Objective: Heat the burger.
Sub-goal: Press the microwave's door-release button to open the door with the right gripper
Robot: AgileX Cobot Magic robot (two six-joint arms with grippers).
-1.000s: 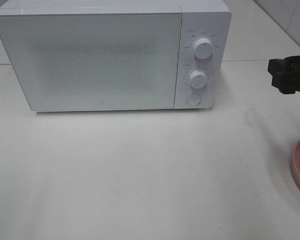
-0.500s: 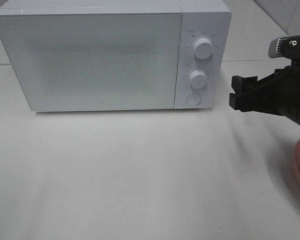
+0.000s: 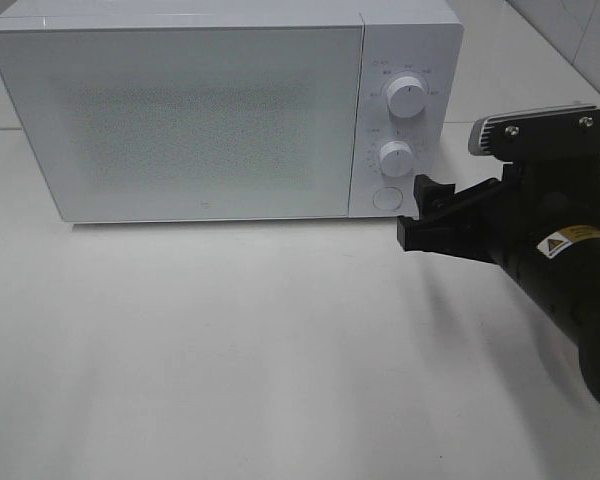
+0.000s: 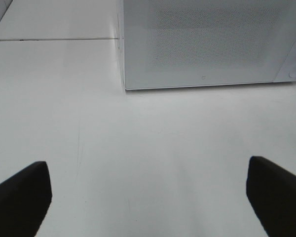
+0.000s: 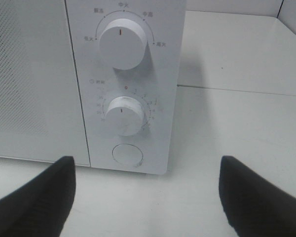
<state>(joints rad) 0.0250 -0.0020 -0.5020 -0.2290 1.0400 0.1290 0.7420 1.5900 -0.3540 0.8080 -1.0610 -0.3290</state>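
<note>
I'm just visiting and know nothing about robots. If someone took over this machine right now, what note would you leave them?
Left pincer: open, empty, above the table, facing the microwave.
Right pincer: open, empty, close to the round button below the lower knob.
No burger in view.
Done: nothing visible; door shut.
Left: open door, load burger, close, start heating.

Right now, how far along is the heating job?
Nothing looks done yet: the microwave's door is shut and no burger shows in any view. In hand: the right tool hangs open close to the round button below the timer dial, probably to open the door. The left tool hovers open over the table. Left: opening, loading, closing, setting the timer.
</note>
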